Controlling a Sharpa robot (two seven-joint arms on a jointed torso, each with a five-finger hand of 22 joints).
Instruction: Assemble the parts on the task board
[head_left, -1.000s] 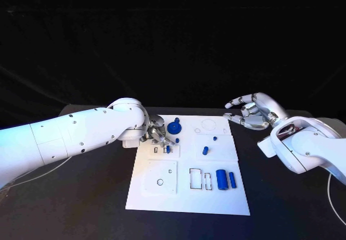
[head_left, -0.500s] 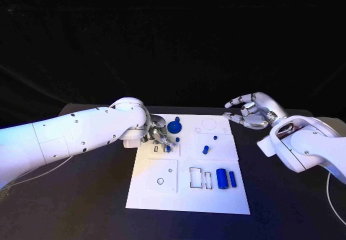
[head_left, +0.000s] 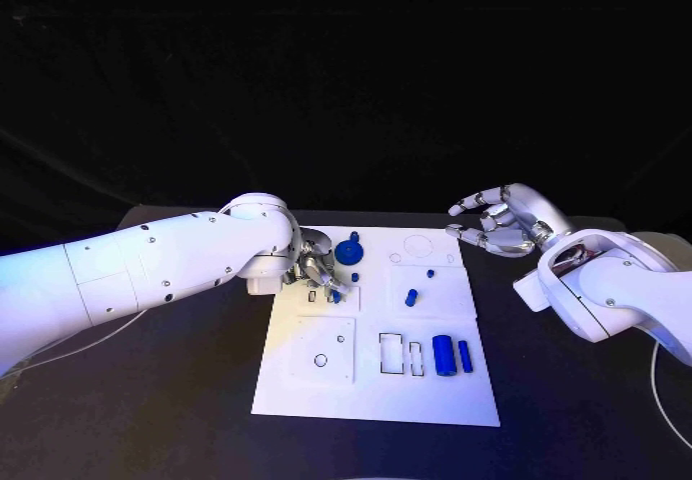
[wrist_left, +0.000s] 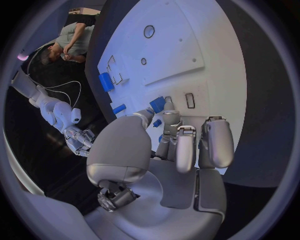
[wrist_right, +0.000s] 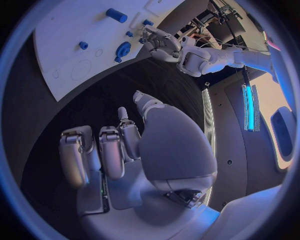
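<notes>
The white task board (head_left: 378, 395) lies in the middle of the black table. My left hand (head_left: 317, 270) hovers over the board's far left section and pinches a small blue part (head_left: 335, 295) between thumb and finger, low over the plate next to a small rectangular slot (head_left: 312, 296). The left wrist view shows that part (wrist_left: 157, 104) at the fingertips of my left hand (wrist_left: 169, 150). A round blue part (head_left: 351, 257) stands just beyond the hand. My right hand (head_left: 498, 225) hangs off the board's far right corner, fingers loosely curled, holding nothing.
Small blue pegs (head_left: 411, 297) sit in the board's right middle section. A thick blue cylinder (head_left: 443, 356) and a thinner one (head_left: 464, 354) lie near the front right, beside empty rectangular outlines (head_left: 392, 355). A square plate with holes (head_left: 325, 352) lies front left.
</notes>
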